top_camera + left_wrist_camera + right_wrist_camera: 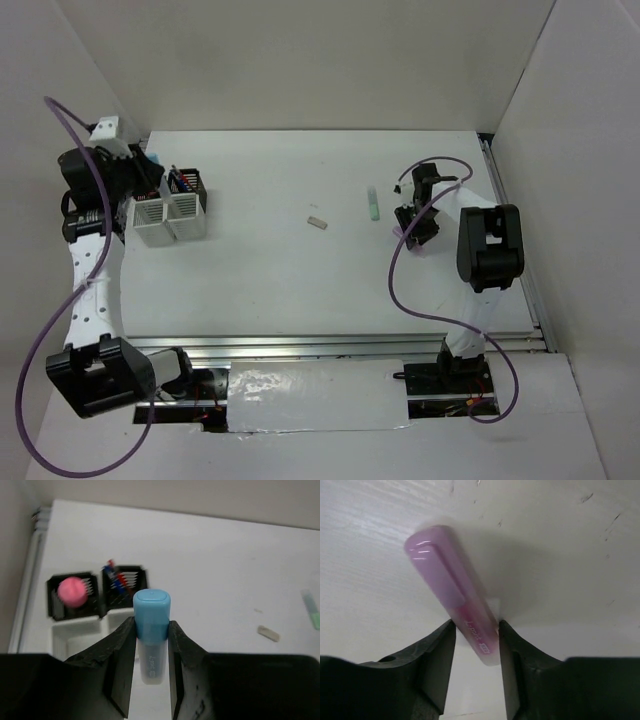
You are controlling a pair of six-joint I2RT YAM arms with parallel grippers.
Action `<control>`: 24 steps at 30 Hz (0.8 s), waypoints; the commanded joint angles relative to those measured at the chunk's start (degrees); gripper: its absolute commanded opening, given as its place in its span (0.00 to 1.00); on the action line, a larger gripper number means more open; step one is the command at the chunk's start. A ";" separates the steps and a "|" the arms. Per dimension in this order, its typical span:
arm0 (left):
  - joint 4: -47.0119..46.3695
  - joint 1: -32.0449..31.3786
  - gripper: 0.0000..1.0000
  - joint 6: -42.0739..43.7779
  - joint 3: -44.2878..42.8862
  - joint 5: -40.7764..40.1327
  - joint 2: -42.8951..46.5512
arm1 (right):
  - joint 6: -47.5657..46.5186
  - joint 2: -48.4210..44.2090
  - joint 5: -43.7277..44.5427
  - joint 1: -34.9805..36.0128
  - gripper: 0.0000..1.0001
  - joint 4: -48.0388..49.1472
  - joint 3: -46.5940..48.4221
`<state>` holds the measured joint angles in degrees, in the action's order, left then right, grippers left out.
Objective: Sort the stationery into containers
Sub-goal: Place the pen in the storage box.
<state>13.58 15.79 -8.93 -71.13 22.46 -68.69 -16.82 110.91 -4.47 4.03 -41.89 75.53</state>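
Your left gripper [151, 626] is clamped on the stubby light-blue plastic marker [151, 609], high above the cluster of white slotted bins [75, 627]. Centre it over one compartment before releasing. Your right gripper [476, 630] is closing on the lilac marker [445, 575], far right of those bins.

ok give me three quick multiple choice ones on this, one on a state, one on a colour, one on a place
1. The left claw is:
A open
B shut on the blue marker
C shut on a ruler

2. The right claw is closing on a:
A lilac marker
B red marker
C yellow marker

3. The green marker lies:
A on the table
B in the left claw
C in the right claw

Answers:
1. B, the claw pinches it just under the cap.
2. A, the wrist view shows a pale purple body.
3. A, it lies loose beside the right claw.
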 commanded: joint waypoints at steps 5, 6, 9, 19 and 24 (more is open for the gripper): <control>-17.15 9.34 0.00 -2.59 10.92 -4.26 -1.80 | -1.64 3.96 1.83 0.80 0.30 -5.22 6.21; -18.84 9.78 0.00 -2.41 12.41 -5.92 -1.80 | -1.73 3.87 1.66 0.89 0.28 -5.39 6.21; -26.83 10.66 0.00 -1.10 16.27 -7.60 -1.98 | -1.81 3.52 0.87 0.80 0.16 -5.75 5.60; -38.36 11.10 0.00 3.74 16.64 -9.89 -10.14 | -1.37 -0.08 -5.72 0.63 0.00 -6.63 6.12; -39.68 11.19 0.05 1.82 16.46 -9.89 -12.70 | -1.11 -2.36 -8.71 0.63 0.00 -7.33 6.91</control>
<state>-19.35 26.57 -7.33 -53.04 12.82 -80.84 -17.87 113.08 -9.89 4.36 -47.46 80.01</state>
